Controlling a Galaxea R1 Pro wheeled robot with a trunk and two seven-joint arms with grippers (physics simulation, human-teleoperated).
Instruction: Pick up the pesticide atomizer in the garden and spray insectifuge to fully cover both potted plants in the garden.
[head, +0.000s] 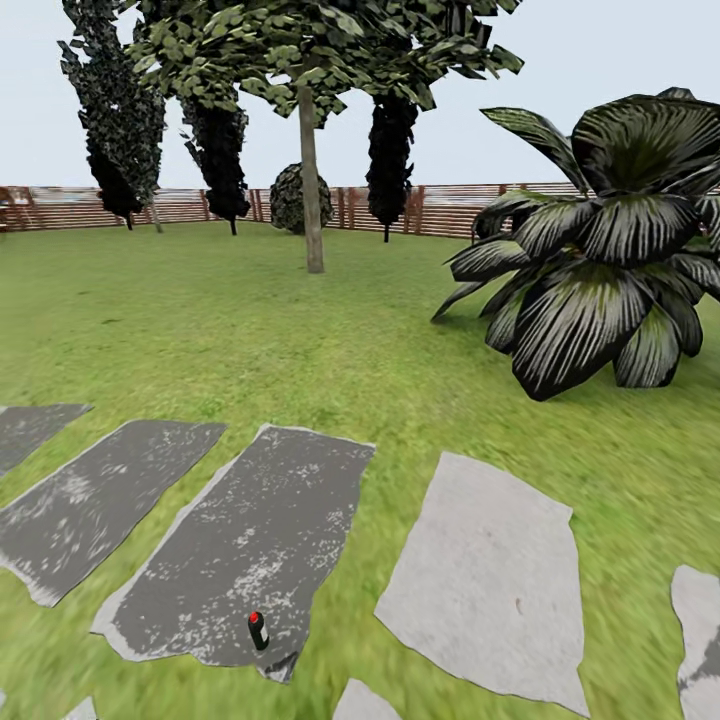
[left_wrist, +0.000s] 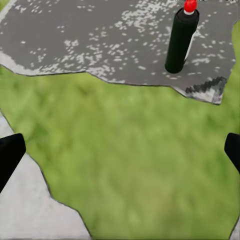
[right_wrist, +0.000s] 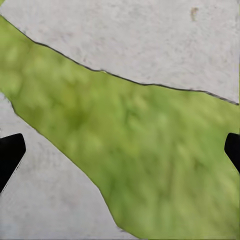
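Note:
The pesticide atomizer, a small black bottle with a red cap, stands upright near the front edge of a dark grey paver in the garden. In the left wrist view the atomizer stands on that paver beyond a strip of grass. My left gripper is open over the grass, well short of the bottle, its black fingertips wide apart. Above grass between pale pavers, my right gripper is open and holds nothing. A potted plant is in view at the right.
Several stone pavers lie across the lawn, with a pale one to the right of the bottle. A large dark broad-leaved plant stands at the right. A tree trunk, dark trees and a slatted wooden fence stand far back.

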